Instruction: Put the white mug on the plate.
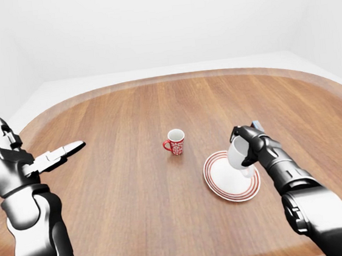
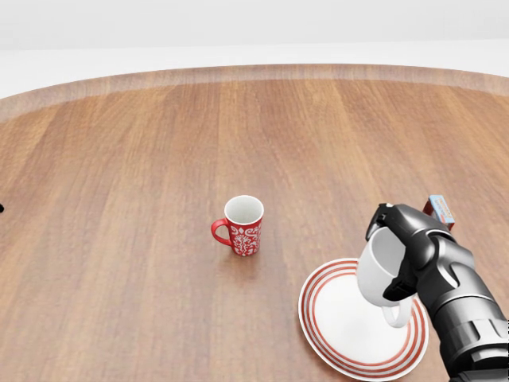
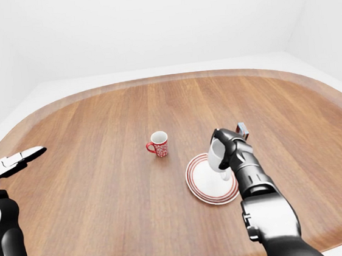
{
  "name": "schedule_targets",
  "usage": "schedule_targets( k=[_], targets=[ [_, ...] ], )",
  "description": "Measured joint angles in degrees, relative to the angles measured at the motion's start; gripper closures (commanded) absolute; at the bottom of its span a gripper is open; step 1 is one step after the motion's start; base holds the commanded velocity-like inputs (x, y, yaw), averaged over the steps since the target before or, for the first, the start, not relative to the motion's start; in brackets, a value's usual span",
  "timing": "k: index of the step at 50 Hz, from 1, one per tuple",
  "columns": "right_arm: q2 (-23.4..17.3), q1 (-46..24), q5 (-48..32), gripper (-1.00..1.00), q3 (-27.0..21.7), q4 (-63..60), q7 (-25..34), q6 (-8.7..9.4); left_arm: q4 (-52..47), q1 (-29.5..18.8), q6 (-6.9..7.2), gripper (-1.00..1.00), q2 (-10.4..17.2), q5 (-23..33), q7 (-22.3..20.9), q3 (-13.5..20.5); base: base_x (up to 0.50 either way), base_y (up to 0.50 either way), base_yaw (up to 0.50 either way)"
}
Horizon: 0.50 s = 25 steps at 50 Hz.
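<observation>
At far left of the left-eye view, the left hand [image 1: 15, 161] is raised over the wooden table [image 1: 122, 188] edge, fingers spread wide, one finger pointing toward the view's centre; it grips nothing.

Near the table's middle stands a red patterned mug [image 2: 242, 225], upright, handle toward the view's left, well apart from both hands.

Right of it and lower in the head view lies the plate [image 2: 338, 330], white with red rings at the rim, flat on the table.

Over the plate's right part, the right hand [image 2: 413, 259] has its dark fingers clamped round the white mug [image 2: 380, 270]. The mug is tilted, mouth toward the view's upper left, handle hanging low over the plate. Whether the mug touches the plate cannot be told from these views.

Just beyond the right hand, toward the upper right, a small red and blue box [image 2: 440, 209] sits on the table, partly hidden by the hand.
</observation>
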Motion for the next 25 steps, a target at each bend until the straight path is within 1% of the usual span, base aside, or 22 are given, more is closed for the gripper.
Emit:
schedule_targets(
  k=[25],
  targets=[
    [2.41, 2.41, 0.70, 1.00, 0.47, 1.42, -2.04, 0.00, 0.10, 0.03, 0.00, -1.00, -0.03, 0.05, -0.01, -0.05, 0.00, 0.00, 0.00]
  ],
)
